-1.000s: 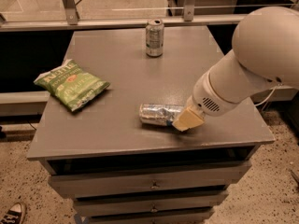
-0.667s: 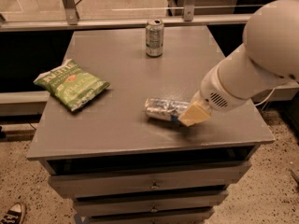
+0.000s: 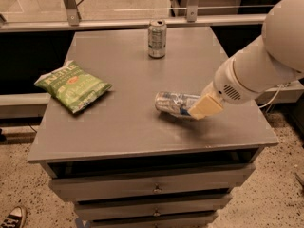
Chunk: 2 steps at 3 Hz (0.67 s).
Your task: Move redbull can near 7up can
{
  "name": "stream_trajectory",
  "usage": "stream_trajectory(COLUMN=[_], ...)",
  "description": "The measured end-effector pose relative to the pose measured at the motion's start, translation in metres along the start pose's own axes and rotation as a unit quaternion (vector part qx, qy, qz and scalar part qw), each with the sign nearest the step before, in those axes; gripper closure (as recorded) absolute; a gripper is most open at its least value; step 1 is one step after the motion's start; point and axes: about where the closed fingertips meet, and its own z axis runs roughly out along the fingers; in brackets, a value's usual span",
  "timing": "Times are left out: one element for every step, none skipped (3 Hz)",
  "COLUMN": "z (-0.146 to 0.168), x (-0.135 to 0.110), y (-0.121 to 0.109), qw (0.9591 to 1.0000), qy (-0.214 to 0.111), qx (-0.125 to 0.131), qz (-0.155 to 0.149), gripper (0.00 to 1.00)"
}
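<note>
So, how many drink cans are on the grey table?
2. The 7up can stands near the back edge of the table. The redbull can lies on its side right of centre, with the gripper at its right end. The arm could hide another.

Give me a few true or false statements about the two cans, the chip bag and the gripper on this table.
1. The redbull can lies on its side. True.
2. The 7up can is tipped over. False: it stands upright near the far edge of the table.
3. The gripper is at the 7up can. False: it is at the right end of the redbull can, as the camera sees it, well apart from the 7up can.
4. A green chip bag lies on the left part of the table in the camera view. True.
5. The two cans touch. False: bare tabletop lies between them.
</note>
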Motion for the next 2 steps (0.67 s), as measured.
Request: stream_trajectory(z=[0.017, 0.043], x=[-0.022, -0.056], y=[-0.019, -0.052], qw=[0.9994, 0.9972], qy=[-0.029, -0.055], qx=[0.013, 0.025], qz=[-0.011, -0.043], gripper=[1.00, 1.00])
